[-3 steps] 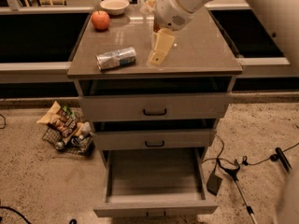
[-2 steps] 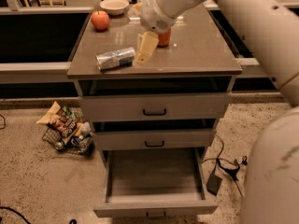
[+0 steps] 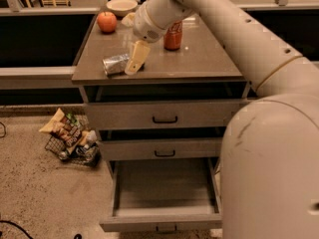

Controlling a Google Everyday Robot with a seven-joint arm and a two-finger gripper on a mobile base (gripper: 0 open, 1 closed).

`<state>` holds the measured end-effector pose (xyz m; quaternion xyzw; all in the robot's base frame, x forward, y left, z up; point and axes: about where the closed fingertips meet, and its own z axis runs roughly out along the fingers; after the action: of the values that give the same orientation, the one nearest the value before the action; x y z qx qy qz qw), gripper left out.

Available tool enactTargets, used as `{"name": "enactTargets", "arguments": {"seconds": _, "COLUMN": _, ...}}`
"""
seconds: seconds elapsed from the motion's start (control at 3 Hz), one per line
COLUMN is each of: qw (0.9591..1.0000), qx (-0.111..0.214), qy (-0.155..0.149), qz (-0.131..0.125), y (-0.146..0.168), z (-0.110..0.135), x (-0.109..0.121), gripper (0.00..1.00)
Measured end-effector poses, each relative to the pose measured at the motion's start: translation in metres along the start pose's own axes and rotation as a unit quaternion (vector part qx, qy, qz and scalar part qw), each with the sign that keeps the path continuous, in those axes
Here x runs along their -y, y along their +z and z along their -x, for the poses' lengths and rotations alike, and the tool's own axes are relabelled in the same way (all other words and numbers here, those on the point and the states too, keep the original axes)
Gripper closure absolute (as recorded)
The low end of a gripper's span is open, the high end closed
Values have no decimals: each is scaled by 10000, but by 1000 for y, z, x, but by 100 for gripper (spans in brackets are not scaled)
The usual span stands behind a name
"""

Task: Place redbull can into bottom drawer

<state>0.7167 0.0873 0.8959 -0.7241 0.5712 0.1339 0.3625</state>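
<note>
Fingers: my pale cream fingers [image 3: 136, 59] hang at upper centre of the frame, tips down at the right end of the can; I cannot tell whether they are spread or closed on it.
Gripper: my gripper [image 3: 135, 63] sits at the front left of the worktop.
Can: the slim, dented silver-and-blue redbull can [image 3: 115, 63] lies on its side near the worktop's front edge, upper left of centre.
Drawer: the bottom drawer [image 3: 164, 223], grey-brown wood, stands pulled out at lower centre, its inside bare.
Step, as I judge it: straddle the can across its narrow width, squeeze gently since it is thin metal, lift clear before moving forward and down.
Worktop: grey-brown worktop [image 3: 209, 59] also carries a red drink can [image 3: 173, 36], a red apple [image 3: 106, 22] and a pale bowl [image 3: 122, 6].
Room: speckled floor [image 3: 40, 198]; wire basket of snack packets [image 3: 70, 138] at lower left.
</note>
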Motion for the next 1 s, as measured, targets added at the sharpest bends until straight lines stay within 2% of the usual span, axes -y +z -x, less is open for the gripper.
{"name": "enactTargets", "arguments": {"seconds": 1.0, "qw": 9985, "qx": -105, "qy": -99, "qz": 519, "y": 54, "z": -8, "x": -1, "gripper": 0}}
